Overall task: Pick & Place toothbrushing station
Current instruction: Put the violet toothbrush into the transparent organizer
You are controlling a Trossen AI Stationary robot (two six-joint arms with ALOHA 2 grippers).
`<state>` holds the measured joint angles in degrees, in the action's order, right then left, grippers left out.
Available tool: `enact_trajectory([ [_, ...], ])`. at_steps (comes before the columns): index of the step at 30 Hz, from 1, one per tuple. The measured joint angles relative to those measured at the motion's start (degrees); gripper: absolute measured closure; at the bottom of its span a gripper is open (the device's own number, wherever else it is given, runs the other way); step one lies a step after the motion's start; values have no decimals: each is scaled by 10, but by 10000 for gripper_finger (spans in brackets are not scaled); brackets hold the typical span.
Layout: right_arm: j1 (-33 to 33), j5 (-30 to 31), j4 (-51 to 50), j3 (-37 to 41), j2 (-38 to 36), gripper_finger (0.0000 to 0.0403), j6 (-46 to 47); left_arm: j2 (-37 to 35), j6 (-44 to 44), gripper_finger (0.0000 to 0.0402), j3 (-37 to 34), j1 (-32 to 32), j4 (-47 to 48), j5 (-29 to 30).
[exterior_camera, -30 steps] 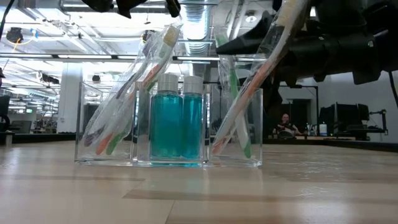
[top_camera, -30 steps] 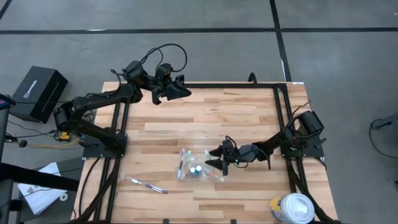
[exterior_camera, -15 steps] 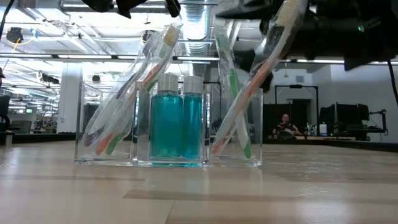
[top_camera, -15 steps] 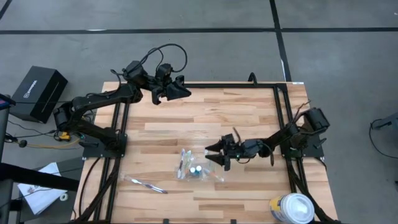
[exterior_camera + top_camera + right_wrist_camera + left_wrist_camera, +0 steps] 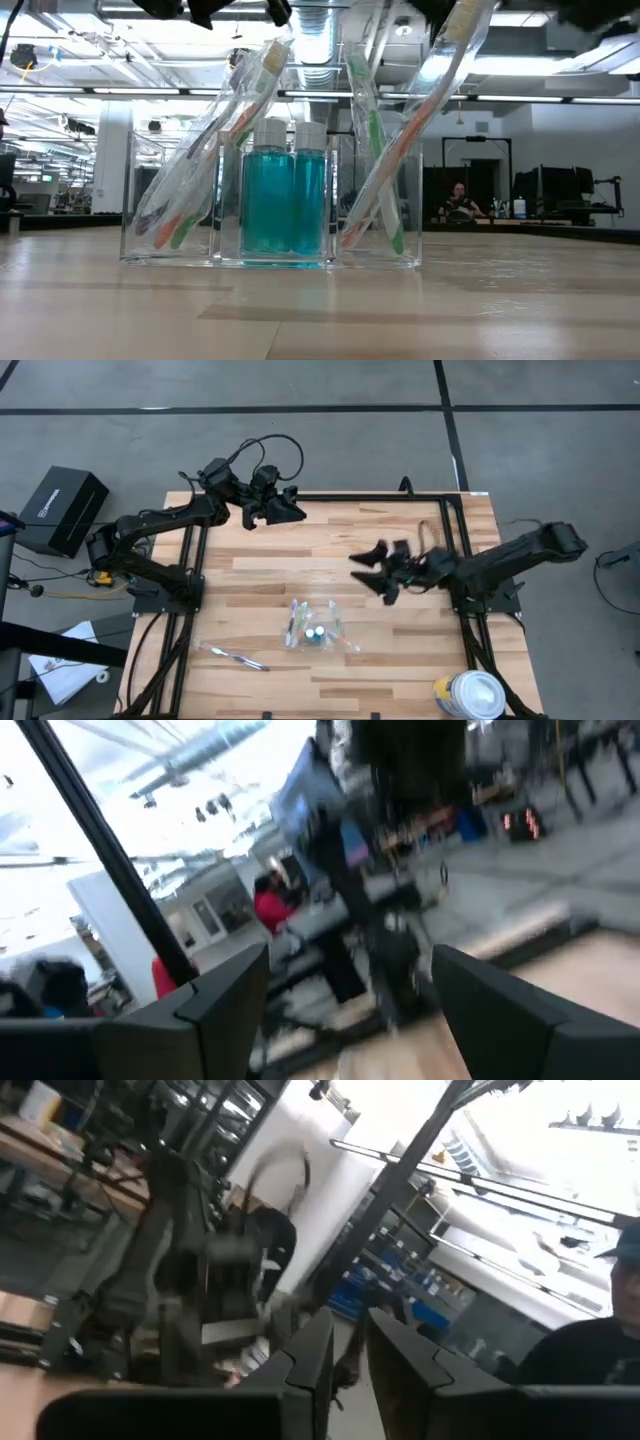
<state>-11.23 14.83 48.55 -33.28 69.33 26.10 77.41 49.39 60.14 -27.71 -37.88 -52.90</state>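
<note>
The see-through holder (image 5: pixel 316 628) stands on the table's near middle. In the low view the holder (image 5: pixel 270 255) has slim wrapped toothbrushes (image 5: pixel 205 160) leaning in its left cell. Two teal white-capped tubes (image 5: pixel 285 190) stand in its middle cell, and more toothbrushes (image 5: pixel 405 150) lean in its right cell. One wrapped toothbrush (image 5: pixel 232 655) lies flat on the table to the holder's left. My right gripper (image 5: pixel 368 573) is open and empty, raised above the table, beyond the holder and to its right. My left gripper (image 5: pixel 298 510) is slightly open and empty above the far left edge.
A round white-lidded canister (image 5: pixel 470 695) stands at the near right corner. A black box (image 5: pixel 62 508) sits off the table at the left. Bare wood lies between the holder and the far edge. A person (image 5: pixel 458 205) sits far off in the room.
My right gripper has drawn back from just right of the holder, rising and going toward the far and right edges, open and empty throughout. In the low view it has left the space above the right-hand toothbrushes. The holder and its contents have not moved.
</note>
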Motion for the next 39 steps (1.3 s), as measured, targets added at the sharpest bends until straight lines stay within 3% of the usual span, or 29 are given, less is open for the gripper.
enact_trajectory([
  [6, 28, 0, -110, -102, -78, 132, -66, 5, -30, 327, 0, 48, 19, -44],
  [11, 50, 0, -201, -228, -87, 132, -107, 4, -21, 333, 0, 102, 63, -70],
  [16, 70, 0, -415, -410, -33, 133, -113, 5, -161, 336, 0, 155, 257, -18],
  [20, 79, 0, -620, -586, 70, 133, -114, 5, -307, 336, 0, 164, 411, 94],
  [24, 84, 0, -750, -752, 174, 133, -139, -4, -388, 336, -1, 141, 460, 203],
  [30, 93, -45, -856, -924, 276, 133, -171, -77, -406, 336, 0, 43, 473, 262],
  [34, 109, -114, -921, -977, 307, 133, -177, -161, -430, 336, 0, -55, 524, 305],
  [39, 113, -209, -965, -982, 331, 133, -198, -279, -402, 336, 1, -138, 619, 307],
])
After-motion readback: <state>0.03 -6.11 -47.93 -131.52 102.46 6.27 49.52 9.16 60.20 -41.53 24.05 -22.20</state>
